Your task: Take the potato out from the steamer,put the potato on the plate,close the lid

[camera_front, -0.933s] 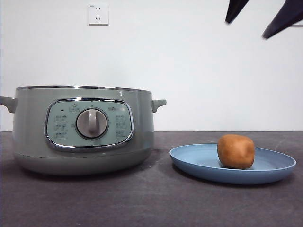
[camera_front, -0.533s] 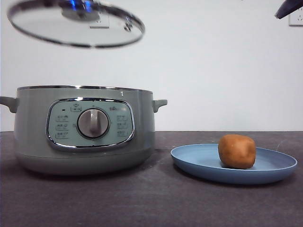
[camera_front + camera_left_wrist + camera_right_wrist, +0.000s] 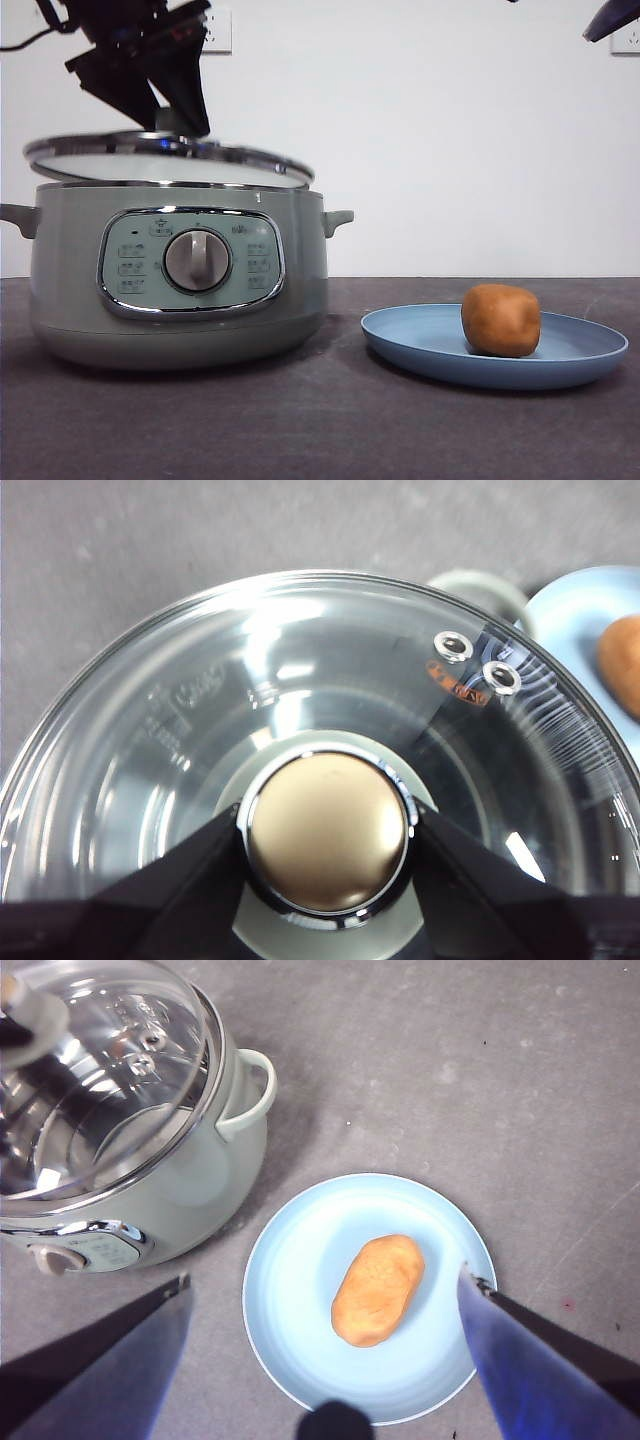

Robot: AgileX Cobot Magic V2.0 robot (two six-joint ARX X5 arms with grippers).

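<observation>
The left gripper (image 3: 327, 855) has its jaws pinched on either side of the knob (image 3: 328, 842) of the lid (image 3: 165, 160), which hangs tilted just above the steamer (image 3: 175, 275), its far-left edge higher than the edge nearest the plate (image 3: 495, 350). Let go at this slant, the low edge would likely land first, and the glass could slide off the chrome rim or sit skewed. The knob is smooth and round, so it might twist in the grip. The right gripper (image 3: 325, 1305) waits wide open and empty above the potato (image 3: 501, 320), which lies on the plate.
</observation>
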